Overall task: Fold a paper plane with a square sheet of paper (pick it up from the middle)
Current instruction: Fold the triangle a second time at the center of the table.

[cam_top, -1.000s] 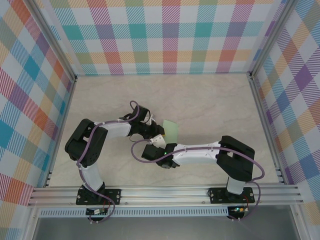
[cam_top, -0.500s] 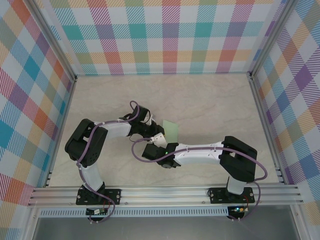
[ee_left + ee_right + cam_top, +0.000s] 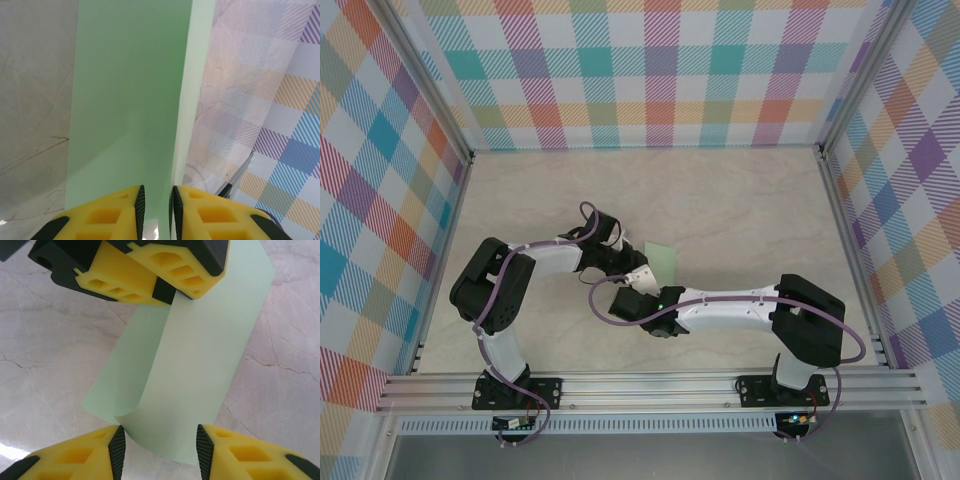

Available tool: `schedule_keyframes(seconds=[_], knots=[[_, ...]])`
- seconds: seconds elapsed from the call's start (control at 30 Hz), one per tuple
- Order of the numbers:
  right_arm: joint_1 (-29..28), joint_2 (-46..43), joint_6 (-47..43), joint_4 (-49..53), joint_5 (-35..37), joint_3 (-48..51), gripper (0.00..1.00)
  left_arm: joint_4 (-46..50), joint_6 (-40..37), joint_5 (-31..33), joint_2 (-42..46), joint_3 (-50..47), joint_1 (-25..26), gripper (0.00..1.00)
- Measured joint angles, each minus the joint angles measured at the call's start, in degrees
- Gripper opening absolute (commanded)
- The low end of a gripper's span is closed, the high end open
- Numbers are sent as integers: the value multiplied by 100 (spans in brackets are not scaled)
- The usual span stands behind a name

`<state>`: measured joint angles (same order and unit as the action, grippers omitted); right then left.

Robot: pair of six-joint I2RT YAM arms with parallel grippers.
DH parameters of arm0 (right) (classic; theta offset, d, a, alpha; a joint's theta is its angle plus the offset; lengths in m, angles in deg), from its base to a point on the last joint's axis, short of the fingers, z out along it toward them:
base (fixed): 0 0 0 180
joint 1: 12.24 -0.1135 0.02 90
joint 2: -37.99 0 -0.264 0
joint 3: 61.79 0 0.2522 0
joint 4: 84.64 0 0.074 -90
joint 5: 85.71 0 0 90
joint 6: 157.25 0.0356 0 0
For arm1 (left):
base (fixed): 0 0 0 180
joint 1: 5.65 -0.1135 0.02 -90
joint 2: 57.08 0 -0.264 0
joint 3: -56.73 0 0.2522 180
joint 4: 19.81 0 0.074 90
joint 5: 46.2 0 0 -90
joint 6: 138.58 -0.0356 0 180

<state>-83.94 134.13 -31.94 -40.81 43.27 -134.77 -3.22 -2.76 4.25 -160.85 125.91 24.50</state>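
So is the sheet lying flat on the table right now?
No: in the right wrist view the sheet is curled over on itself, one end between the left gripper's open fingers.

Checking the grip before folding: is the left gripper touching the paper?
Touching. Left wrist view: the left gripper has its pads part open at the square sheet of paper.

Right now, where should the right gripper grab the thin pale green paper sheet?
Probably the curled end of the pale green paper sheet, opposite where the left gripper stands part open at it. The right gripper stands open astride that end: advance straight and close.
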Motion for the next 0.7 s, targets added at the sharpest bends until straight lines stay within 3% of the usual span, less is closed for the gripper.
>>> schedule_keyframes(seconds=[0.37,0.57,0.7], knots=[[44,-234,-153,-177,-269,39,32,15,4,4,-11,85,15,23],[83,-234,-179,-190,-422,39,38,17,4,4,-44,142,15,20],[109,-234,-247,-144,-553,-20,49,28,2,9,-61,157,15,16]])
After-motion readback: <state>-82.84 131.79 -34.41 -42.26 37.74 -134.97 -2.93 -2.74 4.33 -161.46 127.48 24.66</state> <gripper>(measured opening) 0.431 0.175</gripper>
